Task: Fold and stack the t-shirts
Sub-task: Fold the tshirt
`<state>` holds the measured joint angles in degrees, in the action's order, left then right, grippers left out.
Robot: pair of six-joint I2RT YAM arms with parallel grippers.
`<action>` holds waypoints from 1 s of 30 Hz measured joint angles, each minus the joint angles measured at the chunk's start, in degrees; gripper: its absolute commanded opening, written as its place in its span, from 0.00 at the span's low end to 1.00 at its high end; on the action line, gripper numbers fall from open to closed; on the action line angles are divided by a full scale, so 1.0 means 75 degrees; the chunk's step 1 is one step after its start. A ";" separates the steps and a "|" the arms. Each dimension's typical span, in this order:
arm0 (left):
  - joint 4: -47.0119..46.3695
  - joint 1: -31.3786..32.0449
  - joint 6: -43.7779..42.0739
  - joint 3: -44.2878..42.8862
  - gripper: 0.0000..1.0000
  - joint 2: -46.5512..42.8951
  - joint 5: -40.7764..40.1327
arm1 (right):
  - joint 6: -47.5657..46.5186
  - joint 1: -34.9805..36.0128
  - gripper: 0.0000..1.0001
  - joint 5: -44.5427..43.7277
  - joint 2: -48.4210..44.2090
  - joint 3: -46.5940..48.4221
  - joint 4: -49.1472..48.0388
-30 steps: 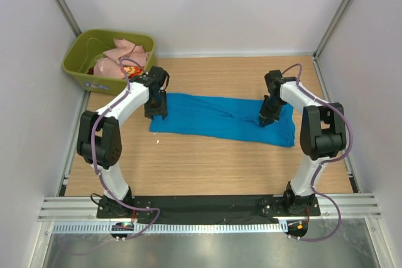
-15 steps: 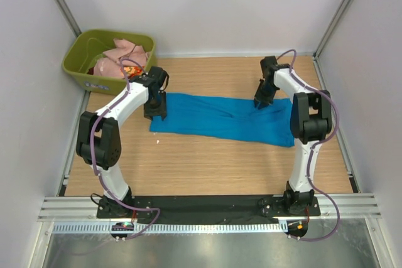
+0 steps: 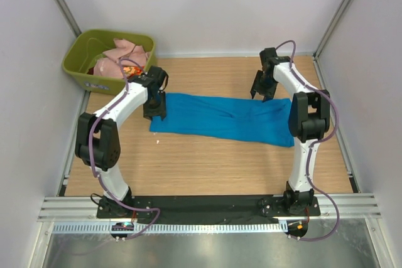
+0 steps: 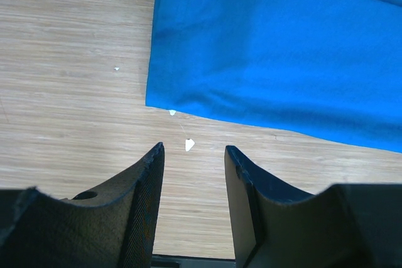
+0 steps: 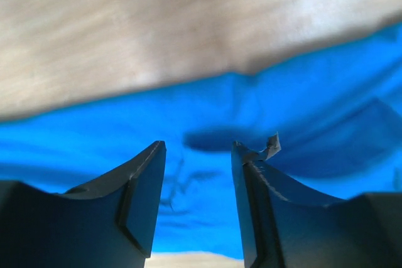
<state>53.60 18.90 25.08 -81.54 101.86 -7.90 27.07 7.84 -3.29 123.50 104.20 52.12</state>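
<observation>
A bright blue t-shirt lies folded into a long strip across the wooden table. My left gripper hovers at its left end, open; in the left wrist view the left gripper has only bare wood between its fingers, with the blue t-shirt's corner just ahead. At the shirt's far edge near its right end stands my right gripper. The right wrist view shows the right gripper open above the blue t-shirt, holding nothing. A pale pink t-shirt lies bunched in the tub.
The olive-green tub sits at the back left corner, on the wooden surface, with a bit of red-orange cloth beside the pink one. Small white specks lie on the wood near the blue shirt's corner. Grey walls enclose three sides.
My right gripper has opened, let go of the blue t-shirt and moved away from me to the shirt's far edge. The left arm has stayed put.
</observation>
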 measured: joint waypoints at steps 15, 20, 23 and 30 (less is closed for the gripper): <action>-0.0003 0.0000 -0.0006 0.0003 0.45 0.0000 0.0172 | -0.0417 0.0061 0.43 0.0813 -0.0044 -0.0347 0.0032; -0.0003 -0.0003 -0.0006 0.0003 0.45 0.0000 0.0175 | -0.0382 0.0096 0.45 0.0740 0.0140 -0.0347 0.0157; -0.0003 -0.0009 -0.0009 0.0003 0.45 0.0000 0.0201 | -0.0382 0.0149 0.44 0.0731 0.0169 -0.0335 0.0169; -0.0003 -0.0023 -0.0012 0.0003 0.45 0.0000 0.0230 | -0.0364 0.0242 0.27 0.0635 0.0446 -0.0242 0.0175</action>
<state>53.58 18.72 24.99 -81.52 101.86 -6.17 24.34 9.65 1.48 126.85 102.39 53.43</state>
